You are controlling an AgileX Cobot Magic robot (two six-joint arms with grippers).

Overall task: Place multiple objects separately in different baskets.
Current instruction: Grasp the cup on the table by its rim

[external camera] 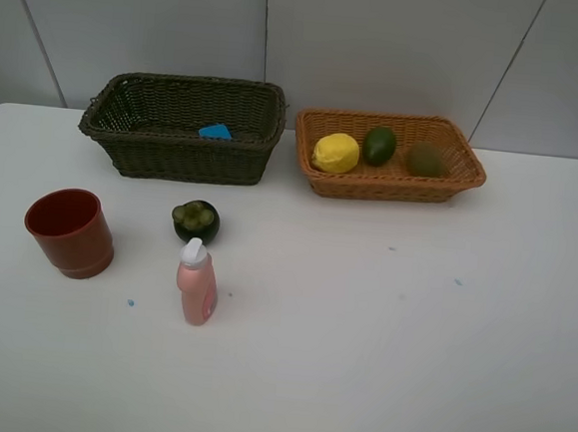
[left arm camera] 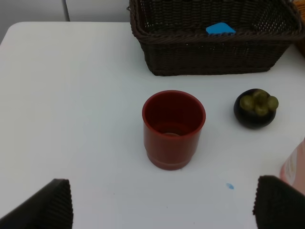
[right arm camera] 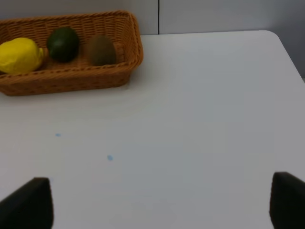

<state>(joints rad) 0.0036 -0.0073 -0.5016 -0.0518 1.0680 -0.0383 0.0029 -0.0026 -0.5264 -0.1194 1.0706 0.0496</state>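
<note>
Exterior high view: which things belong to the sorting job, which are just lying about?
Job: dark basket, blue eraser, orange basket, lemon, lime, kiwi, red cup, mangosteen, pink bottle.
Not job: blue specks, white table.

High view over whole table (external camera: 358,362), left wrist near red cup (left arm camera: 173,140), right wrist facing tan basket (right arm camera: 71,78)

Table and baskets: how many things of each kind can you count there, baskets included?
Baskets: 2 (dark basket, orange basket)
Fruits: 4 (lemon, lime, kiwi, mangosteen)
Cups: 1 (red cup)
Bottles: 1 (pink bottle)
Erasers: 1 (blue eraser)
Total: 9
</note>
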